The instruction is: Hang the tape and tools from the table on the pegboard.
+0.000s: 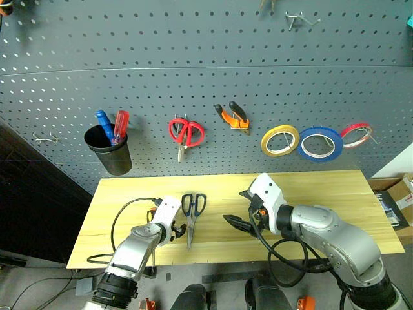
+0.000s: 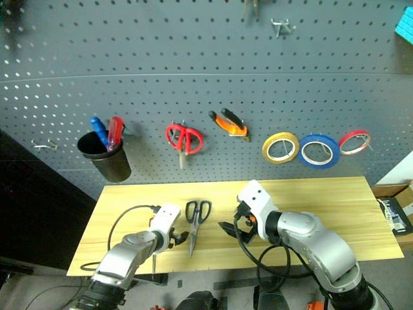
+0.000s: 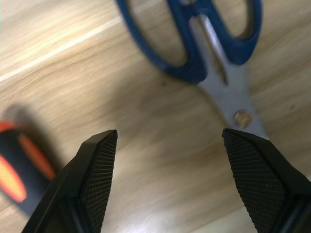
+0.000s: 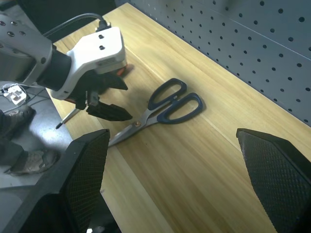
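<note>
The left gripper (image 4: 104,102), jaws spread wide and empty, hangs just beside the scissors (image 1: 192,216) (blue-handled) on the table (image 1: 335,194); the right gripper (image 1: 240,218) also gapes empty.

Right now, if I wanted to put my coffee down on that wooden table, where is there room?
The widest bare wood is the table's right end, past the right gripper. There is also free wood along the back edge under the pegboard. The front left is crowded: the left gripper hovers beside the blue-handled scissors, with the screwdriver next to it.
</note>
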Controlling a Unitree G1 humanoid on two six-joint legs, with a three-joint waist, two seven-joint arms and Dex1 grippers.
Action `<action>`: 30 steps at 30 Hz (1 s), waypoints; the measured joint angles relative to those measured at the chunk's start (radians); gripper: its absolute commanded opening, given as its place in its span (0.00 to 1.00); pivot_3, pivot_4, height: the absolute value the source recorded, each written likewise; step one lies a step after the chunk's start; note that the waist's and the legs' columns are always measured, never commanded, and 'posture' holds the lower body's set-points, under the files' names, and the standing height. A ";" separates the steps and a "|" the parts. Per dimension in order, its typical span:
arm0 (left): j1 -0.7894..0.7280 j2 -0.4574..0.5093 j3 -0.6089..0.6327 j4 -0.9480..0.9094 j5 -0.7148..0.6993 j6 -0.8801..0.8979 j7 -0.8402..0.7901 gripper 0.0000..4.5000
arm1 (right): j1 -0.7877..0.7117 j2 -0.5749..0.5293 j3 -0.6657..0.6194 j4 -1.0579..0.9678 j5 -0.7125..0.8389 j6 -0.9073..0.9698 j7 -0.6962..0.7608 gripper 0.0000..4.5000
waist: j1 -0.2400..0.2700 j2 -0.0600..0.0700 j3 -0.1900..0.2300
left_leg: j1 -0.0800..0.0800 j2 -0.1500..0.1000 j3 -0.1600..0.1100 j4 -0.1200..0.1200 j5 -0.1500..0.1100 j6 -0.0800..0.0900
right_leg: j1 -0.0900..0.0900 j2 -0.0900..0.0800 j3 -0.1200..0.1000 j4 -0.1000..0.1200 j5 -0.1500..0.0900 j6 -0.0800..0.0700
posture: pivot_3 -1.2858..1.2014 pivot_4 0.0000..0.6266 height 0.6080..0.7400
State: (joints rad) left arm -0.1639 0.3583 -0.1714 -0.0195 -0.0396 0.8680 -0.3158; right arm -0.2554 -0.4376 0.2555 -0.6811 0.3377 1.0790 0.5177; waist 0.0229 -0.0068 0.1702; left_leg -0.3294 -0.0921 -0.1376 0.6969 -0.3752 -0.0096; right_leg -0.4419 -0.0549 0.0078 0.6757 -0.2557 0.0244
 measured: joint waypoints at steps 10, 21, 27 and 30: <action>-0.021 -0.063 -0.013 0.012 0.010 0.085 0.026 0.82 | 0.007 -0.019 0.000 -0.019 0.007 0.000 -0.002 1.00 | 0.000 -0.002 -0.001 | 0.000 0.000 0.000 0.000 0.000 0.000 | 0.001 0.000 0.000 0.000 0.000 0.000 | 0.52 0.27 1.00; -0.039 -0.098 0.009 0.036 0.005 0.079 0.046 0.44 | 0.016 -0.039 -0.008 -0.040 0.041 0.000 0.001 1.00 | -0.001 -0.003 -0.002 | 0.001 0.000 0.000 0.001 0.000 0.000 | 0.001 0.000 0.000 0.000 0.000 0.000 | 0.52 0.27 1.00; -0.037 -0.059 0.007 0.067 0.008 0.008 0.027 0.02 | 0.032 -0.049 -0.021 -0.045 0.050 0.001 0.000 1.00 | -0.001 -0.003 -0.003 | 0.001 0.000 0.001 0.000 0.000 0.000 | 0.001 0.000 0.000 0.000 0.000 0.000 | 0.51 0.26 1.00; -0.025 -0.029 0.008 0.100 0.010 -0.044 0.009 0.01 | 0.042 -0.055 -0.029 -0.055 0.059 0.001 -0.001 1.00 | -0.002 -0.003 -0.003 | 0.001 0.000 0.001 0.000 0.000 0.000 | 0.001 0.000 0.000 0.000 0.000 0.000 | 0.51 0.26 1.00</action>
State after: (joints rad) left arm -0.1887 0.3288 -0.1632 0.0802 -0.0294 0.8243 -0.3065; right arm -0.2139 -0.4926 0.2262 -0.7360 0.3964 1.0798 0.5169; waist 0.0212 -0.0102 0.1676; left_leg -0.3287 -0.0919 -0.1371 0.6972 -0.3751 -0.0098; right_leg -0.4414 -0.0549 0.0079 0.6759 -0.2557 0.0245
